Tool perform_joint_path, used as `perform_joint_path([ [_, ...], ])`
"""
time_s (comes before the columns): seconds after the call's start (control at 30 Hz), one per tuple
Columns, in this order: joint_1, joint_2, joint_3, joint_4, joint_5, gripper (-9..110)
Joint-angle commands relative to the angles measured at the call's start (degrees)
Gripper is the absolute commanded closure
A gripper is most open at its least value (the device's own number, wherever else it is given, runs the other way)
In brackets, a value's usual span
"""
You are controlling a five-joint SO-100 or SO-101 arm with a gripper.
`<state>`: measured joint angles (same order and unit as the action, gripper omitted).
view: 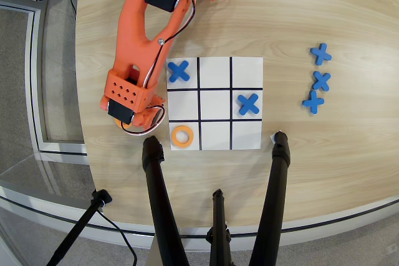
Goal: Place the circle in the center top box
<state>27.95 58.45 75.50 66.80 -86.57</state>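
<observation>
Seen from above, a pale wooden table [324, 23] holds a white sheet ruled into a three-by-three grid [215, 104] with black lines. An orange robot arm [142, 35] reaches down from the top edge of the overhead view and ends just left of the grid, its wrist block sitting over the bare wood. The gripper [138, 123] is tucked beneath that block – from this angle I cannot tell whether its claw is open or closed, nor whether it grips anything.

One orange ring [182, 136] lies flat in the bottom-left cell of the grid, just beside the gripper but apart from it. The center bottom box [215, 136] – the middle cell of the row nearest the black tripod legs [218, 216] – is plain white, right next to the ring's cell.

A blue cross [179, 71] sits in the top-left cell, and another blue cross [248, 104] in the right cell of the middle row. Three spare blue crosses [319, 79] lie in a loose column well to the right of the grid.
</observation>
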Motion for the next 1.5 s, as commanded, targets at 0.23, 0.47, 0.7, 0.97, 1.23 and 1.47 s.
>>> perform_joint_path([
  [0.23, 0.44, -0.53, 1.05, 0.18, -0.09, 100],
  [0.47, 0.44, -0.18, 1.58, 0.00, -0.09, 102],
  [0.7, 0.09, 0.26, 1.85, 0.26, 0.53, 102],
  [0.97, -1.32, 3.34, -0.79, 3.34, 3.34, 102],
  [1.23, -5.71, 13.80, -4.57, 7.12, 7.82, 102],
  [1.47, -12.04, 26.98, 1.14, 6.68, 9.67, 102],
])
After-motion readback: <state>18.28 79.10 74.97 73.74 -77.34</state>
